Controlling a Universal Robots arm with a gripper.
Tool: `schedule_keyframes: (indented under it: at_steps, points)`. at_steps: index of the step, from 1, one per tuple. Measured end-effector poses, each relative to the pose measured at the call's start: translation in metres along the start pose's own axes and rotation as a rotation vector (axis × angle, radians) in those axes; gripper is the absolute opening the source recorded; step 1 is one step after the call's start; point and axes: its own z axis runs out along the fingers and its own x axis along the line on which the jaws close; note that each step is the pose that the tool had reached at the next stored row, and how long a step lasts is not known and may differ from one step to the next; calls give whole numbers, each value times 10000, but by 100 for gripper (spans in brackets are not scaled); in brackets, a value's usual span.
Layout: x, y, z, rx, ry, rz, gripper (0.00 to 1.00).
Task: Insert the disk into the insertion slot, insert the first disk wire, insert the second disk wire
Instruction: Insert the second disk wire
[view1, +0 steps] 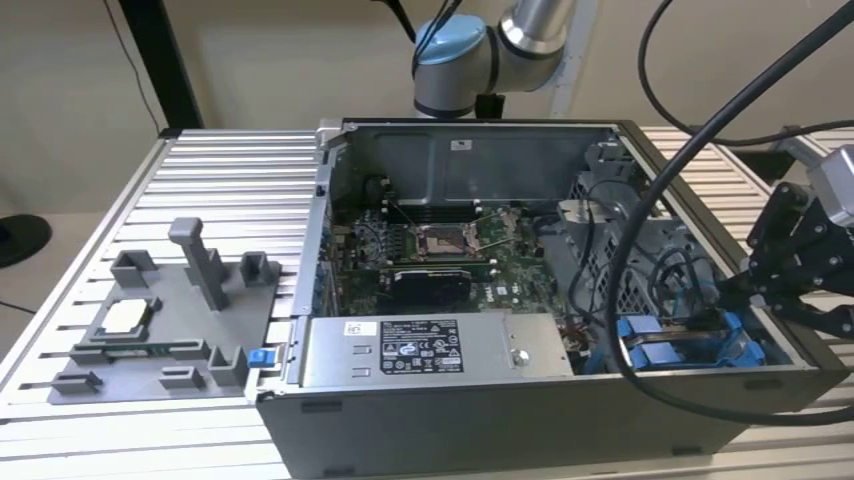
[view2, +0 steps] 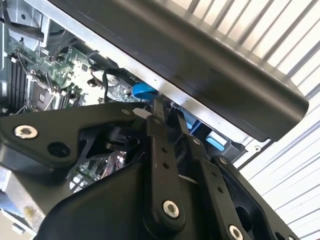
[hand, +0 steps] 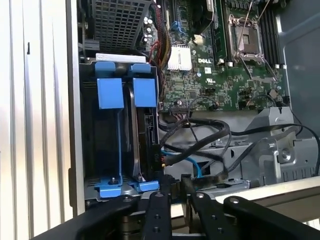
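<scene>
Ribbed aluminium made up the table, and an open computer case took up the middle and right of the exterior view, its motherboard lying bare behind a grey box with a black-and-white sticker. A grey plastic tray with upright pegs sat on the table at the lower left of that frame, apart from the case. The arm came in at the top centre, and thick black cables swept down the right side. At the bottom centre of the first wrist view the gripper hung over the case edge just beside the insertion slot, which filled the left-centre of that frame. Its fingers stood open with a thin dark gap between the tips, and I couldn't make out anything pinched there. The disk sat on edge inside the slot, against the side nearer the motherboard, with bright blue carrier tabs at both ends. A thin blue wire lay looped among black cables just right of the disk, near the fingertips.
</scene>
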Motion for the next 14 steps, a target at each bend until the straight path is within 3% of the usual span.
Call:
schedule_keyframes:
  at_steps: [11, 14]
  points:
    - [0, 2, -1, 20, -113, 77, 100]
    - [-11, 8, -35, 2, -183, 70, 100]
